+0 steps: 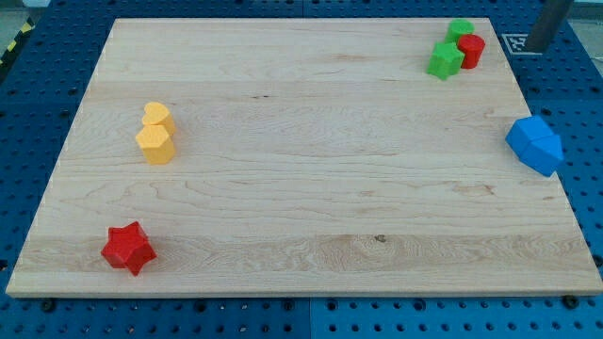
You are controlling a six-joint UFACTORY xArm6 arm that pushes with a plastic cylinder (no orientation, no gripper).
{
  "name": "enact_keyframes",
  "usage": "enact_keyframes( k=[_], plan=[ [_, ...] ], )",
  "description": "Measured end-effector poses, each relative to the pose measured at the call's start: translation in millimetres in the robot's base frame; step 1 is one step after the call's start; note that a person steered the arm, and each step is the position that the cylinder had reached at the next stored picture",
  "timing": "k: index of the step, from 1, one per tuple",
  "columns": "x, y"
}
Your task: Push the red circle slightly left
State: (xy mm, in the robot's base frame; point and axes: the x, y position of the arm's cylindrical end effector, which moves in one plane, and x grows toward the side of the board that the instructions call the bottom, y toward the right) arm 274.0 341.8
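The red circle (472, 49) stands near the board's top right corner. It is wedged between two green blocks, one (460, 29) just above it and one (445, 60) at its lower left, touching both. My tip (538, 47) is the lower end of the dark rod at the view's top right. It is off the wooden board (311, 169), to the right of the red circle and apart from it.
Two blue blocks (534, 144) sit together at the board's right edge. A yellow heart (156, 115) and a yellow hexagon (155, 144) touch at the left. A red star (128, 248) lies at the bottom left. A blue pegboard (28, 94) surrounds the board.
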Motion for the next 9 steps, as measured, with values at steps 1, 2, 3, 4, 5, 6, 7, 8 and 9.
enact_keyframes(
  k=[1, 2, 3, 4, 5, 6, 7, 8, 9],
  plan=[
    [2, -47],
    [12, -111],
    [22, -122],
    [15, -122],
    [-1, -123],
    [-2, -160],
    [-2, -223],
    [-8, -219],
    [-24, -180]
  ],
)
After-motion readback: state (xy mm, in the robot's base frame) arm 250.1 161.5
